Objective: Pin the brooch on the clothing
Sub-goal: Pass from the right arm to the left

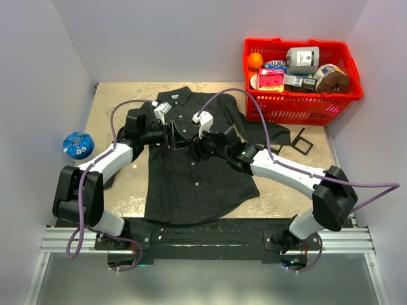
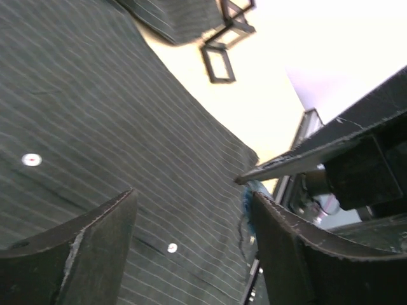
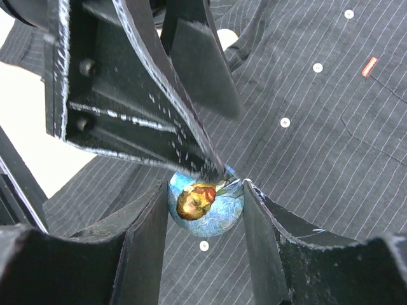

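My right pincer [image 3: 205, 186] grips the round portrait brooch [image 3: 205, 213] well above the pinstriped shirt [image 3: 331, 140] near its buttons. My left pincer [image 2: 193, 197], jaws apart, meets it head-on, one fingertip [image 3: 210, 166] at the brooch's far rim.

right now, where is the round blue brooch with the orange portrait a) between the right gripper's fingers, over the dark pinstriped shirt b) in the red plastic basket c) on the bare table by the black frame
a: the right wrist view shows the round blue brooch clamped in the right gripper, over the dark pinstriped shirt.
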Robot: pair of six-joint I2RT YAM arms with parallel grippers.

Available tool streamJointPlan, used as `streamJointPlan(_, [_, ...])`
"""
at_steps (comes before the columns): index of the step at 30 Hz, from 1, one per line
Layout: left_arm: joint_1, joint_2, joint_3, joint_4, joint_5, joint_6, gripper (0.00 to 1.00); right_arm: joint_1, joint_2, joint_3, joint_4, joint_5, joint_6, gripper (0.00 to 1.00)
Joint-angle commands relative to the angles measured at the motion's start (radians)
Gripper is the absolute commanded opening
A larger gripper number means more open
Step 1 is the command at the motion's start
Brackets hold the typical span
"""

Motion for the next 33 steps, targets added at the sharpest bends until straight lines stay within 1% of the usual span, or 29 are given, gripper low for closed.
streamJointPlan(1, [-0.031, 0.027, 0.016, 0.030, 0.080, -0.024, 0.73, 0.002, -0.014, 0.044, 0.042, -0.001, -0.030, 0.35])
streamJointPlan(2, [-0.036, 0.028, 0.014, 0.037, 0.088, -0.032, 0.71, 0.002, -0.014, 0.046, 0.040, 0.002, -0.033, 0.35])
streamJointPlan(8, [-0.048, 0.038, -0.019, 0.145, 0.152, -0.119, 0.70, 0.002, -0.011, 0.041, 0.039, 0.019, -0.045, 0.35])
streamJointPlan(11, [-0.056, 0.042, -0.029, 0.188, 0.178, -0.150, 0.64, 0.002, -0.007, 0.046, 0.037, 0.023, -0.047, 0.35])
streamJointPlan(12, [-0.056, 0.045, -0.029, 0.191, 0.184, -0.153, 0.58, 0.002, -0.005, 0.046, 0.037, 0.029, -0.050, 0.35])
streamJointPlan(16, [-0.067, 0.054, -0.025, 0.195, 0.218, -0.155, 0.47, 0.002, -0.001, 0.046, 0.034, 0.043, -0.054, 0.34])
streamJointPlan(17, [-0.068, 0.054, -0.025, 0.198, 0.220, -0.156, 0.41, 0.002, 0.002, 0.049, 0.036, 0.043, -0.056, 0.34])
streamJointPlan(19, [-0.071, 0.051, -0.025, 0.201, 0.223, -0.156, 0.35, 0.002, 0.007, 0.052, 0.034, 0.043, -0.056, 0.35])
streamJointPlan(20, [-0.073, 0.051, -0.025, 0.202, 0.224, -0.158, 0.28, 0.002, 0.013, 0.054, 0.031, 0.043, -0.056, 0.35])
streamJointPlan(22, [-0.074, 0.056, -0.024, 0.203, 0.232, -0.158, 0.21, 0.002, 0.019, 0.052, 0.027, 0.043, -0.054, 0.35])
streamJointPlan(23, [-0.074, 0.056, -0.024, 0.203, 0.234, -0.158, 0.15, 0.002, 0.019, 0.052, 0.030, 0.057, -0.050, 0.36])
streamJointPlan(24, [-0.074, 0.056, -0.022, 0.203, 0.234, -0.155, 0.12, 0.002, 0.022, 0.052, 0.034, 0.062, -0.047, 0.36])
streamJointPlan(26, [-0.074, 0.054, -0.018, 0.192, 0.230, -0.147, 0.06, 0.002, 0.024, 0.052, 0.033, 0.072, -0.044, 0.40])
streamJointPlan(28, [-0.074, 0.054, -0.012, 0.159, 0.218, -0.123, 0.03, 0.001, 0.025, 0.052, 0.033, 0.080, -0.039, 0.44])
streamJointPlan(29, [-0.074, 0.056, 0.000, 0.140, 0.211, -0.109, 0.00, 0.001, 0.024, 0.052, 0.033, 0.089, -0.038, 0.51])
streamJointPlan(32, [-0.073, 0.050, 0.027, 0.062, 0.169, -0.045, 0.00, 0.001, 0.018, 0.051, 0.025, 0.115, -0.031, 0.66])
streamJointPlan(33, [-0.071, 0.045, 0.027, 0.051, 0.158, -0.034, 0.00, -0.001, 0.015, 0.049, 0.022, 0.121, -0.027, 0.70])
